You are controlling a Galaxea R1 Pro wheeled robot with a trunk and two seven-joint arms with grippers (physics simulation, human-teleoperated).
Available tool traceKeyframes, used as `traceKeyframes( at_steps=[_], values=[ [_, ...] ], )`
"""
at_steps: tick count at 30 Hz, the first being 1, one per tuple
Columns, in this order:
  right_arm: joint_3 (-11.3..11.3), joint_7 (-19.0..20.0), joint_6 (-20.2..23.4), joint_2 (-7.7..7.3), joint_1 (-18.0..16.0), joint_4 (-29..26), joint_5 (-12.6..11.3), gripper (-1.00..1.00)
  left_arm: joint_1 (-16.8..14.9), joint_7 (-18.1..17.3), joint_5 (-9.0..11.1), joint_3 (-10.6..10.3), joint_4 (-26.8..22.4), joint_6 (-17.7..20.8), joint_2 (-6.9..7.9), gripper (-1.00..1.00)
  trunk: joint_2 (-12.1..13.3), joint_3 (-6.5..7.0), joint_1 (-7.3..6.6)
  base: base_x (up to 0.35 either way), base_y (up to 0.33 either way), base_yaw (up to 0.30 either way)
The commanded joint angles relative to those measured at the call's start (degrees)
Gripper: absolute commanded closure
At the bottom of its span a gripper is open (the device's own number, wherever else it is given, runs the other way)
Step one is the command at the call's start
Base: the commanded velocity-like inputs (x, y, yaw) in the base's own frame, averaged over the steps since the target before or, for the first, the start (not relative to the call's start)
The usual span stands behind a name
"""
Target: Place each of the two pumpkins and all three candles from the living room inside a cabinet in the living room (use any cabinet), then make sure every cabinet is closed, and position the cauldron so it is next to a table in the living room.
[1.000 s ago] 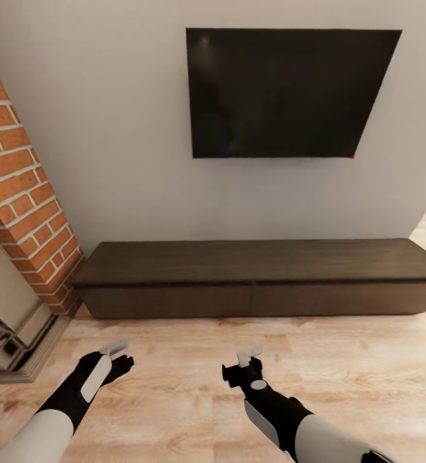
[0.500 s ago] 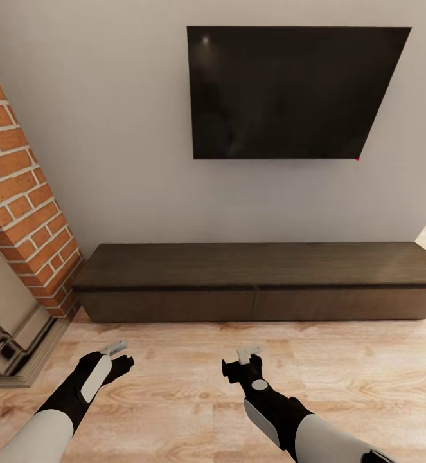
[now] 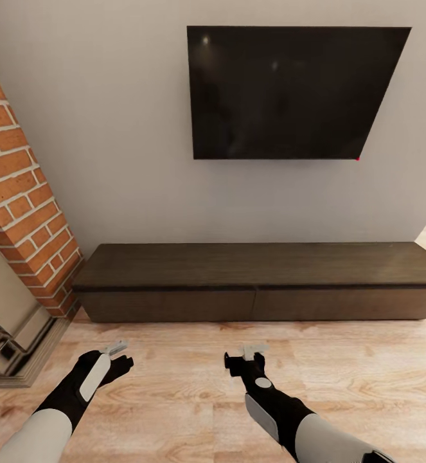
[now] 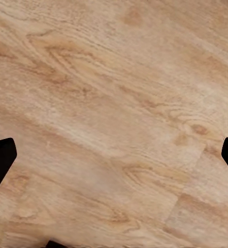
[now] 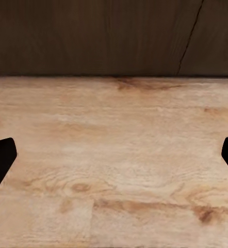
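The long dark-brown cabinet (image 3: 257, 265) stands against the wall ahead, both wide drawer fronts shut. My left gripper (image 3: 115, 350) hangs open over the wood floor, well short of the cabinet's left half. Its black fingertips (image 4: 0, 161) sit wide apart with bare floor between them. My right gripper (image 3: 251, 352) is also open and empty, facing the cabinet front (image 5: 93, 36) near the seam between the two drawers. The pumpkins, candles, cauldron and table are out of view.
A black TV (image 3: 290, 90) hangs on the pale wall above the cabinet. A red brick column (image 3: 20, 193) and a grey fireplace base (image 3: 10, 334) stand at the left, close to my left arm. Wood floor (image 3: 174, 392) lies between me and the cabinet.
The view shifted slightly at first, then held. My right gripper has edged a little to the right and turned level towards the cabinet. The left arm has stayed put.
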Motion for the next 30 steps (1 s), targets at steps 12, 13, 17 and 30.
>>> traceKeyframes(
  at_steps=[12,13,17,30],
  values=[
    [-26.9,36.8,8.3,-0.69,-0.3,-3.3,-31.9,-1.00,0.8,-4.4,6.8,1.4,-14.7,18.5,4.33,-1.00,0.0,-0.05,0.00,0.000,0.000,0.000],
    [-27.3,38.4,9.1,-0.71,-0.3,-3.4,-32.8,-1.00,0.8,-5.5,7.5,1.5,-15.3,19.2,4.82,-1.00,0.0,-0.05,0.00,0.000,0.000,0.000],
    [-28.5,43.7,11.4,-0.67,-0.3,-3.4,-35.7,-1.00,1.2,-15.0,10.5,1.4,-17.6,21.8,7.60,-1.00,0.0,-0.05,0.00,0.000,0.000,0.000],
    [-28.6,46.1,11.4,-0.53,-0.3,-3.5,-36.2,-1.00,2.4,-43.6,12.1,-3.4,-17.9,22.8,12.31,-1.00,0.0,-0.05,0.00,0.000,0.000,0.000]
  ],
)
